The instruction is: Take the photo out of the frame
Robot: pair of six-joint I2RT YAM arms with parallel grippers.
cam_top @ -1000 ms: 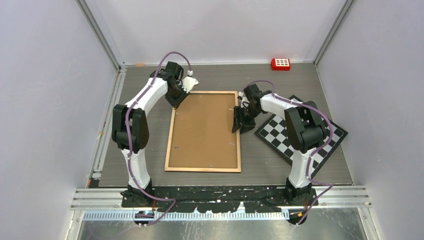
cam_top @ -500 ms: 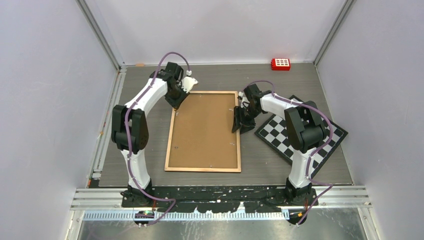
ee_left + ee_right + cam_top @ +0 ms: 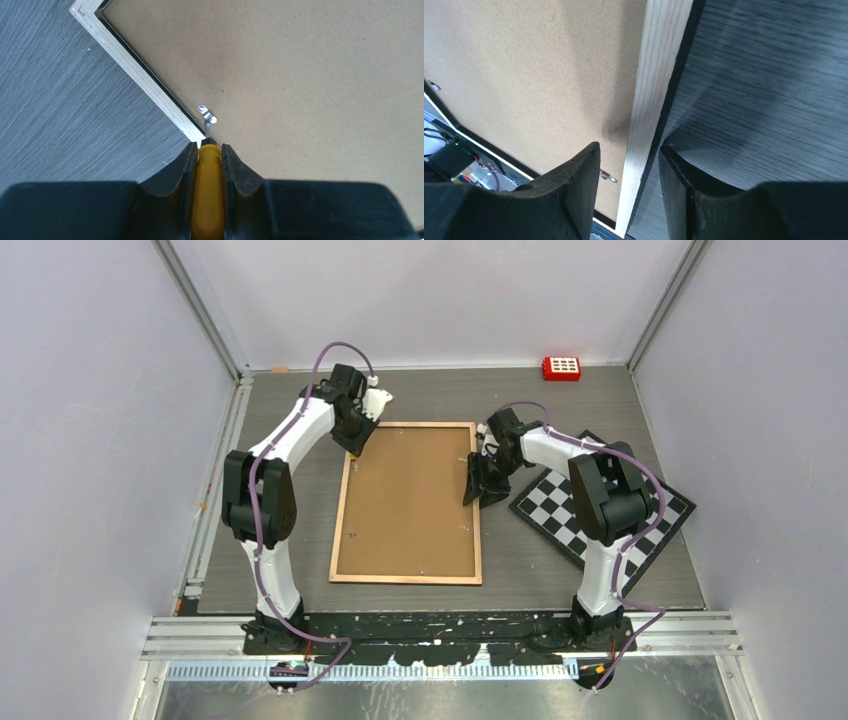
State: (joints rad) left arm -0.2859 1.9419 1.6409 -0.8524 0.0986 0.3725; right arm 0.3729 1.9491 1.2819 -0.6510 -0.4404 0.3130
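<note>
Face down, the frame lies flat mid-bench, long sides running away from the arm bases, pale wood rim around the brown backing board.

Left arm: elbow high over the left strip of bench, forearm reaching in to the frame's far-left corner, wrist pitched down. Left fingers clamped on a yellow-handled tool; its thin metal tip sits at a small silver clip just inside the left rim, on the board.

Right arm: elbow over the checkerboard, forearm angled back left to the frame's right rim, far half. Right fingers apart and straddling that rim: one over the board with a gap to the wood, the other outside at the black outer edge, above the bench.

Room: broad bare strip beyond the far rim, red block well off at the back wall. Wider strip left of the frame, up to the metal rail. Checkerboard near the right rim, not touching. Near rim close to the base mounts.
</note>
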